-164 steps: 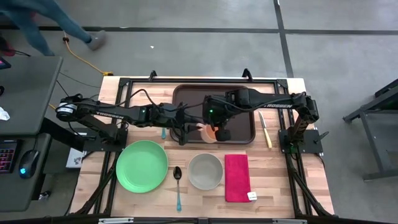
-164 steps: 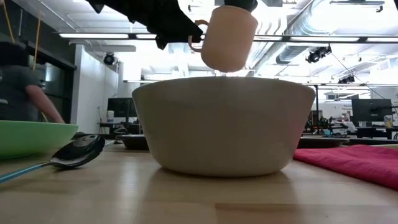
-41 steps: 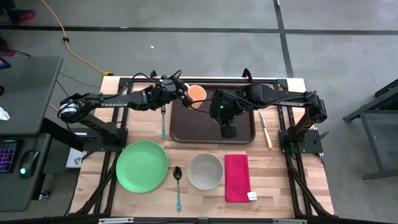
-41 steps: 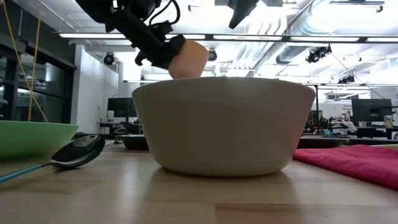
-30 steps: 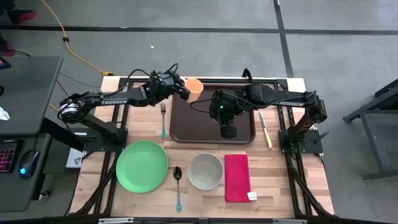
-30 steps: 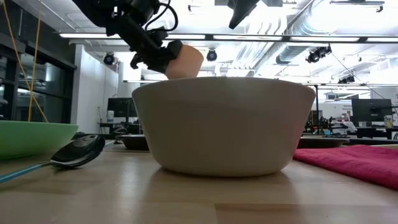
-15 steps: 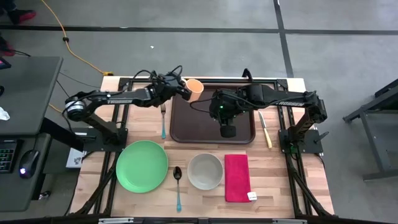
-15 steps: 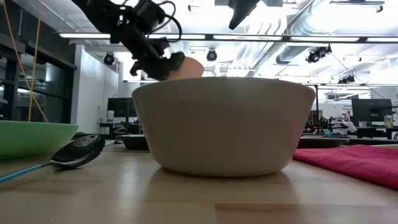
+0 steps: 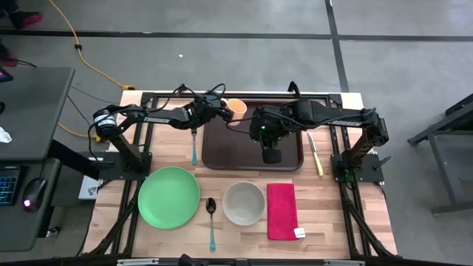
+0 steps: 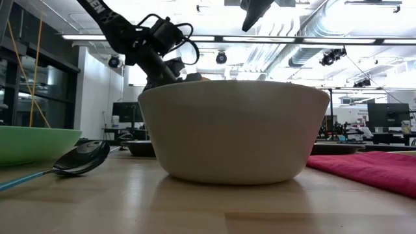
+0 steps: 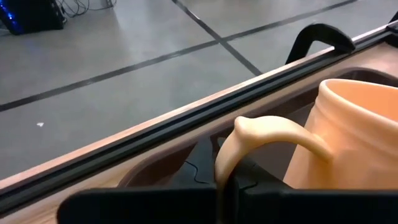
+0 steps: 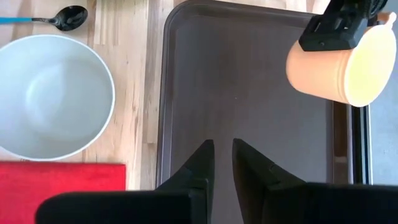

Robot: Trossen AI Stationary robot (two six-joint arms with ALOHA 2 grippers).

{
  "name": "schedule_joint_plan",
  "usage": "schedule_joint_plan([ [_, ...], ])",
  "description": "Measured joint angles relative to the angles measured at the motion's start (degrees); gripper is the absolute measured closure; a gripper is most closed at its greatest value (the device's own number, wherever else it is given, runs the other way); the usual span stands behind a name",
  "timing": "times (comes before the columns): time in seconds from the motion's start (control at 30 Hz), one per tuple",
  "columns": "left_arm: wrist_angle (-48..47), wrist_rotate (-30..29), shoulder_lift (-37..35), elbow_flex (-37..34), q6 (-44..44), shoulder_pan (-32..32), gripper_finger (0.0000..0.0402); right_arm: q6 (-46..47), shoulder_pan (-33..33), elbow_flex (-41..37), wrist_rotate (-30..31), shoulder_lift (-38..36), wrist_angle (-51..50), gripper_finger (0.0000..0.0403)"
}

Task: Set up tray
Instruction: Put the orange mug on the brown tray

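The dark brown tray [image 9: 251,140] lies at the table's far middle. An orange cup [image 9: 236,108] stands mouth up over the tray's far left corner; it also shows in the right wrist view [image 12: 333,65] and just above the bowl's rim in the low view [image 10: 195,77]. My left gripper [image 9: 222,111] is shut on the cup. My right gripper [image 12: 221,152] hangs above the tray's middle, with a narrow gap between its fingers and nothing in it. My left gripper pinches the cup's handle [image 11: 231,155] between its two fingers, at the handle's lower part. The fingers come from the table's left, slanting down. The cup stays mouth up beside them; I cannot tell whether its base touches the tray.
Along the near side lie a green plate [image 9: 168,197], a blue-handled spoon [image 9: 211,222], a pale bowl [image 9: 244,203] and a red cloth [image 9: 281,210]. A fork [image 9: 194,144] lies left of the tray and a knife [image 9: 315,154] right of it.
My left gripper has gone down with the cup toward the tray's far left corner; in the low view the cup has sunk almost behind the bowl's rim. The cup has stayed mouth up in the hold.
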Motion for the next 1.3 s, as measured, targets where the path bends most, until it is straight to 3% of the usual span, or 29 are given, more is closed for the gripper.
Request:
schedule_joint_plan([
  [0.27,0.9,-2.5,0.0,-1.8,0.8,0.4,0.0349,0.0,0.0,0.0,0.0,0.0,0.0,0.0372],
  [0.47,9.2,-2.3,0.0,-8.7,-1.4,0.4,0.0375,0.0,0.0,0.0,0.0,0.0,1.7,0.0379],
  [0.7,15.9,-2.3,0.0,-13.4,-3.0,0.4,0.0351,0.0,0.0,0.0,0.0,0.0,4.9,0.0376],
  [0.8,16.4,-3.2,0.0,-14.3,-3.4,0.4,0.0343,0.0,0.0,0.0,0.0,0.0,5.7,0.0377],
  [1.07,18.4,-4.0,0.0,-14.7,-3.1,2.3,0.0375,0.9,0.0,0.0,0.0,0.0,6.5,0.0378],
  [1.3,18.9,-2.3,0.0,-14.7,-3.6,4.6,0.034,1.6,0.0,0.0,0.0,0.0,6.5,0.0384],
])
